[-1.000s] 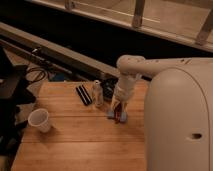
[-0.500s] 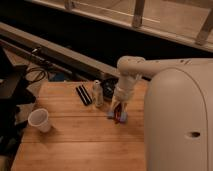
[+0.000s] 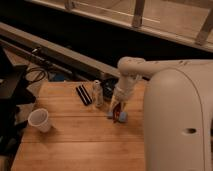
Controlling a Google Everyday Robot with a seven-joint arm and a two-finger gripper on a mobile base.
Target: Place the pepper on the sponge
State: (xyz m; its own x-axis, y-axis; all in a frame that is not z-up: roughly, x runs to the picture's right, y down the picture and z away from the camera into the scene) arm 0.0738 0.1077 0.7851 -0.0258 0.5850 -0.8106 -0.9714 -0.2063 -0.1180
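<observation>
The claw (image 3: 118, 106) is holding the pepper just over the sponge (image 3: 123, 117), right of the bottle (image 3: 97, 94).

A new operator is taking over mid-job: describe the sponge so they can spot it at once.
On the wooden table, go toward the far side, just right of the white bottle and the black bars. There the gripper hangs low over the sponge, with the reddish pepper showing against it. It is a small flat light-blue pad, the only blue thing on the table.
</observation>
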